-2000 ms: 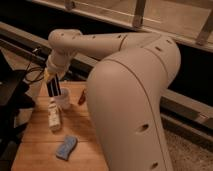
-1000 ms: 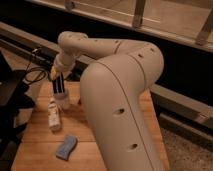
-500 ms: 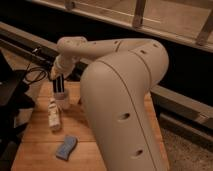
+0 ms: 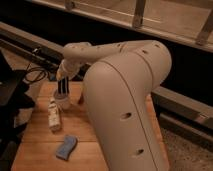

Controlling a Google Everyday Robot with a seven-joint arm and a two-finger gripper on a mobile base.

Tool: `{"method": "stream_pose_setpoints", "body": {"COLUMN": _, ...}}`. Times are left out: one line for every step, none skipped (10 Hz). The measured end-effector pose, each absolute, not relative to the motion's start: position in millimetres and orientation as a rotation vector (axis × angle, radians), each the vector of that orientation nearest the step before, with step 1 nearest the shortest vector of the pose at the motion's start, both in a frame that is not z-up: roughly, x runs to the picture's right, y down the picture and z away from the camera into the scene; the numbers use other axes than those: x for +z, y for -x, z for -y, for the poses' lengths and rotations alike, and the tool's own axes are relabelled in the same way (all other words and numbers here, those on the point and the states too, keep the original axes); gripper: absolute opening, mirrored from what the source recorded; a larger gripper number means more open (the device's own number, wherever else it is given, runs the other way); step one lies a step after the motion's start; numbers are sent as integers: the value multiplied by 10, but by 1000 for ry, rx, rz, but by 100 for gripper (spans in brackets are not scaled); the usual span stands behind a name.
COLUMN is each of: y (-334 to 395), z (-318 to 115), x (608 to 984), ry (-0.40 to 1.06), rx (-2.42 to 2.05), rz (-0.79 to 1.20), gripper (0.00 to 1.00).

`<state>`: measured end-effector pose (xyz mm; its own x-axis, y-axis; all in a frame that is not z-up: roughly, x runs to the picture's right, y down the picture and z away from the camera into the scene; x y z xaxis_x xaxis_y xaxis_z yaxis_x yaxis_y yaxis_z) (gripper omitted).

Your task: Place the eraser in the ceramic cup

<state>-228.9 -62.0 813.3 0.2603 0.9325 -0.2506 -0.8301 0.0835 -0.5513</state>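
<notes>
My gripper [image 4: 61, 86] hangs from the wrist at the far left of the wooden table [image 4: 100, 145], straight above the ceramic cup [image 4: 62, 102], a small white mug. It is shut on the eraser [image 4: 61, 90], which is hidden between its black striped fingers. The fingers' lower end is at the cup's rim, and I cannot tell how far it reaches inside. My big white arm [image 4: 125, 100] fills the middle of the view and hides the table's right part.
A white bottle [image 4: 53, 116] lies on its side just in front of the cup. A light-blue wavy sponge [image 4: 66, 146] lies near the front edge. Black gear and cables [image 4: 15, 95] stand left of the table. A dark rail [image 4: 180, 100] runs behind it.
The arm swung a little to the right over the last two seconds. The gripper has stayed over the cup with the eraser, almost still in the last half second.
</notes>
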Motion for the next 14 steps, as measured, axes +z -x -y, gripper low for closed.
{"method": "stream_pose_setpoints", "body": {"y": 2318, "z": 588, "x": 8162, "ry": 689, "rx": 1326, "rz": 180, "gripper": 12}}
{"method": "stream_pose_setpoints", "body": {"y": 2351, "z": 555, "x": 8184, "ry": 699, "rx": 1325, "rz": 177, "gripper": 12}}
{"method": "stream_pose_setpoints", "body": {"y": 2387, "z": 519, "x": 8211, "ry": 710, "rx": 1326, "rz": 175, "gripper": 12}}
{"method": "stream_pose_setpoints", "body": {"y": 2427, "z": 493, "x": 8230, "ry": 720, "rx": 1325, "rz": 175, "gripper": 13}}
{"method": "stream_pose_setpoints", "body": {"y": 2493, "z": 442, "x": 8254, "ry": 737, "rx": 1323, "rz": 173, "gripper": 17}}
{"method": "stream_pose_setpoints", "body": {"y": 2562, "z": 385, "x": 8270, "ry": 752, "rx": 1320, "rz": 170, "gripper": 27}}
{"method": "stream_pose_setpoints", "body": {"y": 2604, "z": 313, "x": 8287, "ry": 767, "rx": 1319, "rz": 162, "gripper": 39}}
{"method": "stream_pose_setpoints", "body": {"y": 2602, "z": 274, "x": 8303, "ry": 774, "rx": 1320, "rz": 154, "gripper": 46}}
{"method": "stream_pose_setpoints", "body": {"y": 2613, "z": 224, "x": 8311, "ry": 779, "rx": 1315, "rz": 141, "gripper": 56}}
{"method": "stream_pose_setpoints", "body": {"y": 2638, "z": 164, "x": 8316, "ry": 784, "rx": 1305, "rz": 126, "gripper": 67}}
{"method": "stream_pose_setpoints", "body": {"y": 2644, "z": 129, "x": 8325, "ry": 783, "rx": 1296, "rz": 108, "gripper": 77}}
{"method": "stream_pose_setpoints", "body": {"y": 2620, "z": 112, "x": 8343, "ry": 771, "rx": 1292, "rz": 86, "gripper": 80}}
{"method": "stream_pose_setpoints", "body": {"y": 2635, "z": 107, "x": 8338, "ry": 763, "rx": 1287, "rz": 78, "gripper": 80}}
{"method": "stream_pose_setpoints", "body": {"y": 2598, "z": 130, "x": 8333, "ry": 755, "rx": 1287, "rz": 73, "gripper": 80}}
